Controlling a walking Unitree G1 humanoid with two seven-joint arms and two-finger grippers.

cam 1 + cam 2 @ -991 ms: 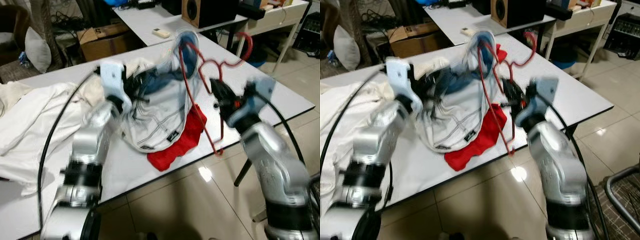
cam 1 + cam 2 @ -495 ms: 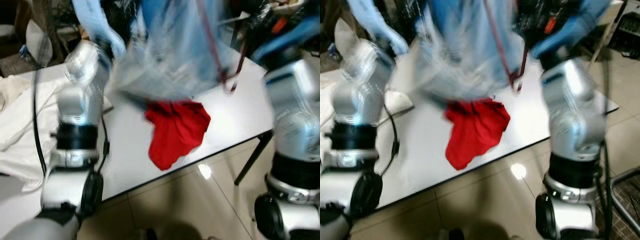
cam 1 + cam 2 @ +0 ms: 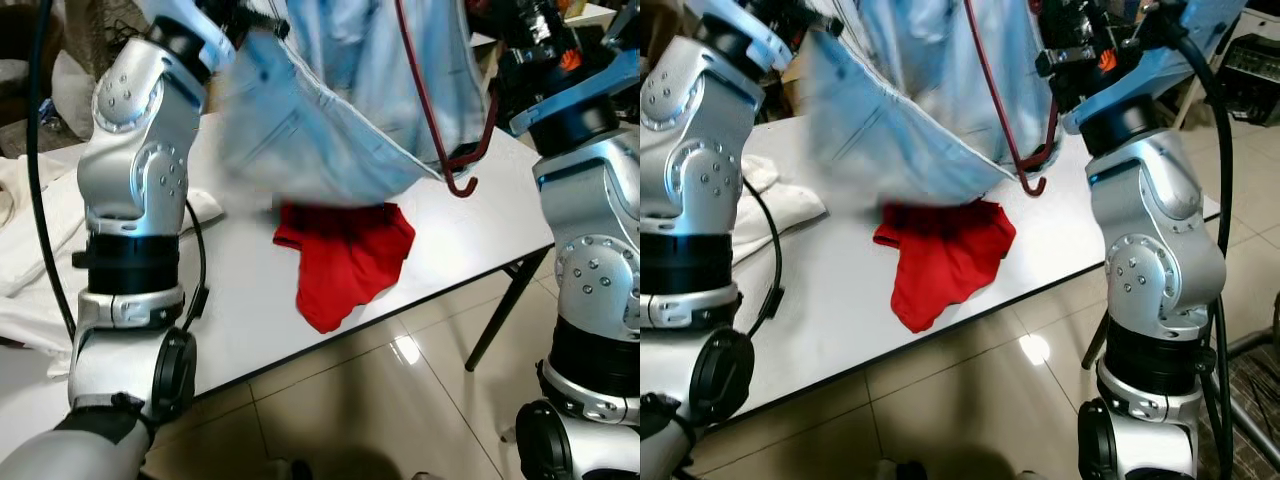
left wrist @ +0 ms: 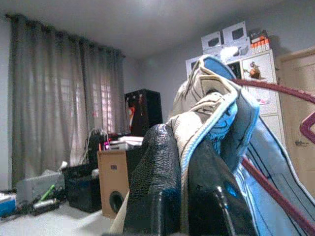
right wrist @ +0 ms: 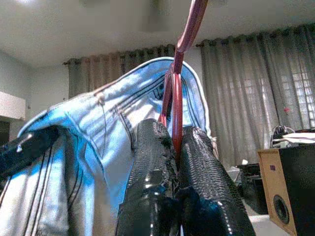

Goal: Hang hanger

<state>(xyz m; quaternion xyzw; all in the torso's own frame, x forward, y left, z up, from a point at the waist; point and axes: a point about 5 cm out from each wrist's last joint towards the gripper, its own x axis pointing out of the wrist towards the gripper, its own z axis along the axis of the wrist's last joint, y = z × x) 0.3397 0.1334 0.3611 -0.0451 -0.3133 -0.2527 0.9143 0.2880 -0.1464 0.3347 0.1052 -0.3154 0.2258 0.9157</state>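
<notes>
Floor: glossy tiles (image 3: 400,400) lie nearest, under the front edge of the table.
Table: the white table (image 3: 250,310) carries a red cloth (image 3: 345,260) at its front edge and white fabric (image 3: 30,230) toward its left edge.
Garment: a pale blue garment (image 3: 340,120) hangs in the air above the red cloth, clear of the table top.
Hanger: the red hanger (image 3: 440,130) is lifted with the garment; one bar runs down across the cloth and its hook (image 3: 1035,180) dangles low, over the table's right part.
Left gripper: the left gripper (image 4: 182,162), raised above the table's left side, has its fingers pressed together on a fold of the garment.
Right gripper: the right gripper (image 5: 174,147), raised above the right edge, pinches a thin red bar of the hanger between its fingers.
Background: curtains (image 5: 246,98), a speaker (image 4: 113,196) and stacked boxes (image 4: 221,39) stand farther off in the room.
Progress: garment and hanger are up off the table and held by both arms, but I see no rail or rod to hang them on, so carrying them there and hooking on appear left to do.
</notes>
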